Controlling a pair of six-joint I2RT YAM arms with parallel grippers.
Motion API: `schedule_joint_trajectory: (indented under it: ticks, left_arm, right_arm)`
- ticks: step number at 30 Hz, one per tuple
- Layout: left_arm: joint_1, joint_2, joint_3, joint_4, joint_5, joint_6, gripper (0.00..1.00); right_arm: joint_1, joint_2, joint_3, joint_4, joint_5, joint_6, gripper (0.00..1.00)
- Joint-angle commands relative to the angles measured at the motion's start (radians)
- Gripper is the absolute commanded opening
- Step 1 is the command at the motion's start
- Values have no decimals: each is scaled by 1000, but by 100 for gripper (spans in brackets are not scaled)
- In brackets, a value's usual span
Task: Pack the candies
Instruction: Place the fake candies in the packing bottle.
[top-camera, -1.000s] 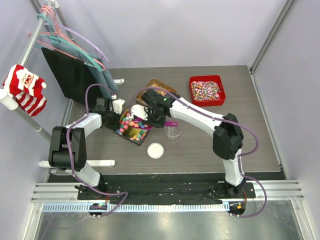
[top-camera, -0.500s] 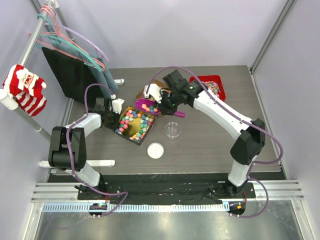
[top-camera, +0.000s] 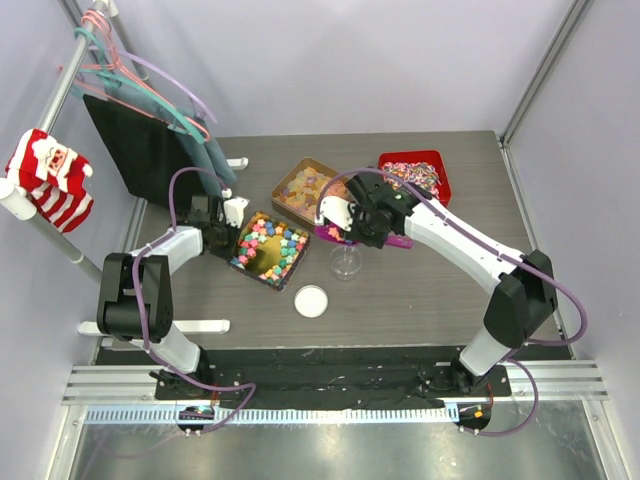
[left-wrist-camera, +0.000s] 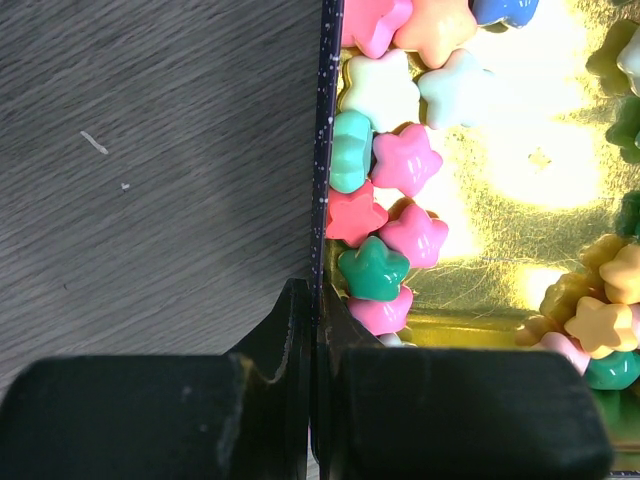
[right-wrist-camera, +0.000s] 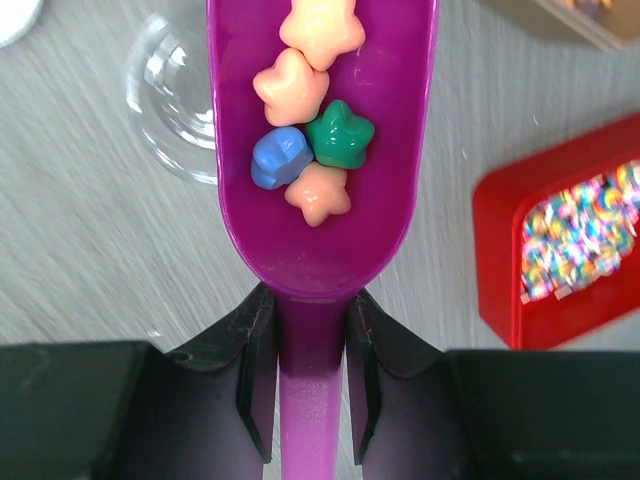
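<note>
Grey wood-grain table (top-camera: 430, 290), pale walls (top-camera: 350, 60), left gripper (left-wrist-camera: 312, 330) pinching rim of gold-lined tray (left-wrist-camera: 327, 150), right gripper (right-wrist-camera: 305, 340) clamping purple scoop (right-wrist-camera: 320, 235) of star candies (right-wrist-camera: 310, 140) near clear cup (top-camera: 346, 264).

Robot lab booth: bare white walls (top-camera: 350, 60), aluminium base rail (top-camera: 330, 388), grey worktable (top-camera: 420, 300).

Candies (right-wrist-camera: 340, 135) lie in the scoop (right-wrist-camera: 320, 250), beside the cup (right-wrist-camera: 160, 90).

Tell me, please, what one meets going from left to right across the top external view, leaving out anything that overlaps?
Santa stocking → left claw → gold tray of candies → clear cup → red tray.
</note>
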Motion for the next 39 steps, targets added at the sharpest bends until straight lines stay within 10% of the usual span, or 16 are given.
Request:
schedule_joint_trajectory:
  ticks: [1,39]
  left_arm:
    - [7,-58,6,71,63,-26,0]
    - [12,-47,1,75,46,-23,0]
  right_arm:
    - [-14,-83,-33,10,122,-41,1]
    - [95,-2,-85,-141,455,-121,1]
